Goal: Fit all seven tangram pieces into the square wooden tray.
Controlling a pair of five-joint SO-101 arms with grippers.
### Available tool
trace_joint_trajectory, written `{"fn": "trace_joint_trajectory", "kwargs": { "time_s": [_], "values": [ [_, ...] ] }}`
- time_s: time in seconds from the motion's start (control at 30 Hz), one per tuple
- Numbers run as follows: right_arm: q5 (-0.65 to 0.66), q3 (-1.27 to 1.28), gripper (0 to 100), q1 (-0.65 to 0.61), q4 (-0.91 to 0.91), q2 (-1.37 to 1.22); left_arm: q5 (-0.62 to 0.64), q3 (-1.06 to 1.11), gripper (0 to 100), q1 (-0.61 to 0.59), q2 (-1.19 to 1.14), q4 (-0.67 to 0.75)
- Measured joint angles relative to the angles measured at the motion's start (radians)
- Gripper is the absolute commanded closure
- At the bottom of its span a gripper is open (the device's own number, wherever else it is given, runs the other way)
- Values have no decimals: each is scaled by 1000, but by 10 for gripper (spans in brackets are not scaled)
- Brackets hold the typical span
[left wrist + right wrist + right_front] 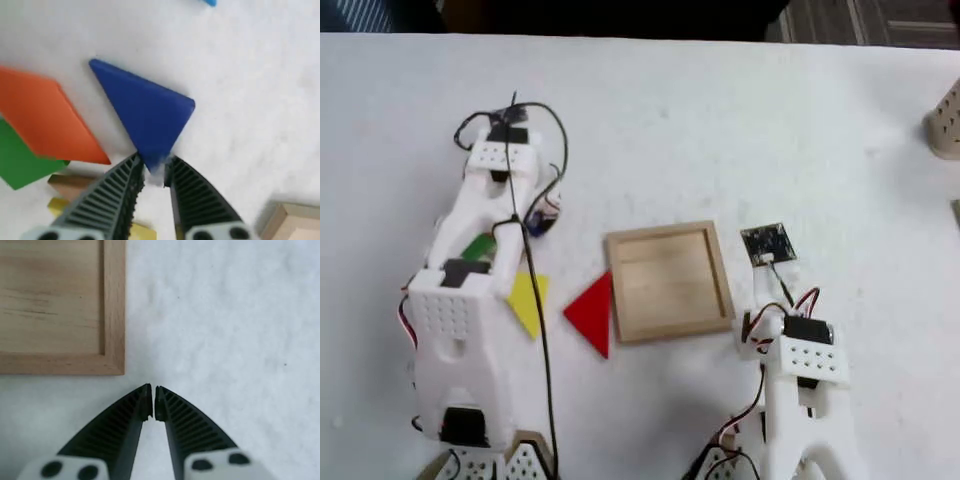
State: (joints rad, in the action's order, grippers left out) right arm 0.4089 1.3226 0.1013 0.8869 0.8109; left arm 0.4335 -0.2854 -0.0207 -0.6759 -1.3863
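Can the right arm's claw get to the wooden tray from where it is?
Probably yes. The right claw, shut, sits just off a corner of the tray, and just bare white table lies between them.

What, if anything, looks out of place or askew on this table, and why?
Nothing is spilled or damaged. The wooden tray sits slightly askew and empty; the red triangle lies outside it, its long edge along the tray's rim.

High camera is fixed above the counter (720,120), facing down, wide, arm bases at its near edge. Left wrist camera is low and close over the blue triangle (145,110). Right wrist camera is close, looking past its own fingers (125,425) at a wooden tray (114,305) corner. The high view shares that tray.
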Motion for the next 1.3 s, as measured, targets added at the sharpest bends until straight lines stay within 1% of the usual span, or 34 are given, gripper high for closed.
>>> {"fn": "trace_joint_trajectory", "kwargs": {
  "time_s": [0.23, 0.43, 0.67, 0.8, 0.97, 1.13, 1.3],
  "values": [
    [0, 0, 981, 0, 0, 0, -46, 104, 978, 21, 55, 20],
    [0, 0, 981, 0, 0, 0, -49, 216, 978, 57, 135, 37],
    [0, 0, 981, 0, 0, 0, -49, 436, 978, 64, 328, 133],
    [0, 0, 981, 0, 0, 0, -97, 569, 978, 87, 459, 175],
    [0, 0, 981, 0, 0, 0, -121, 703, 978, 126, 603, 198],
    [0, 0, 981, 0, 0, 0, -172, 744, 978, 137, 718, 203],
    [0, 0, 981, 0, 0, 0, -178, 746, 978, 137, 740, 209]
  ]
}}
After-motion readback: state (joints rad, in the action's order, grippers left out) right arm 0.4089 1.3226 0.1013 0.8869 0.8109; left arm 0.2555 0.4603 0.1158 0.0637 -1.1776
